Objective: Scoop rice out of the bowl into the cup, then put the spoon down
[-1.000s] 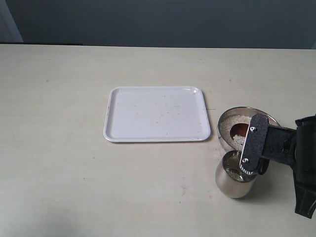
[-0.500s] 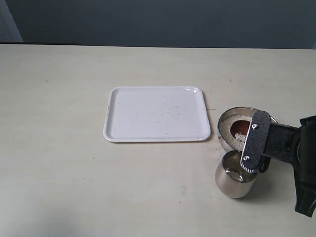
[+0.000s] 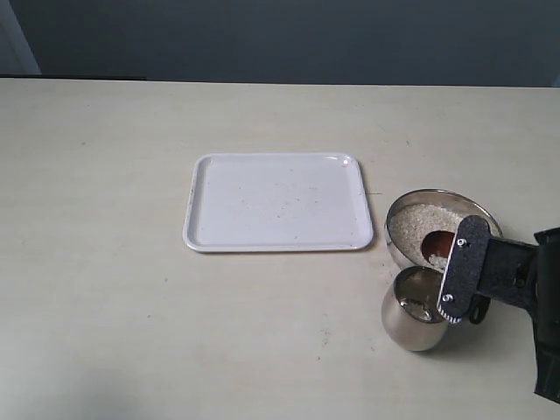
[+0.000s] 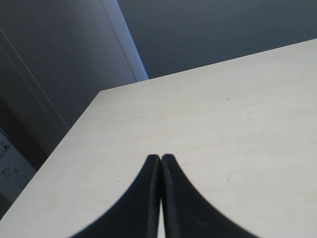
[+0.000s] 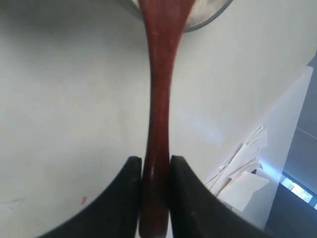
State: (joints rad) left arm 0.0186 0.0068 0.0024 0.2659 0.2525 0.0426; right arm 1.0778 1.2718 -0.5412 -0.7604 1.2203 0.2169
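2 grippers: right gripper (image 5: 156, 161) clamps the wooden spoon (image 5: 158, 99); left gripper (image 4: 160, 157) pinched together, empty, parked aside.
Spoon head: down in rice (image 3: 409, 223), steel bowl (image 3: 411, 199), apparently loading.
Steel cup (image 3: 411, 325): just beside bowl, likely for a short carry.

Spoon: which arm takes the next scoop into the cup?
Right. The right tool is shut on the spoon, whose head sits in the rice in the bowl beside the cup. The left tool is shut, empty, absent from the exterior view.
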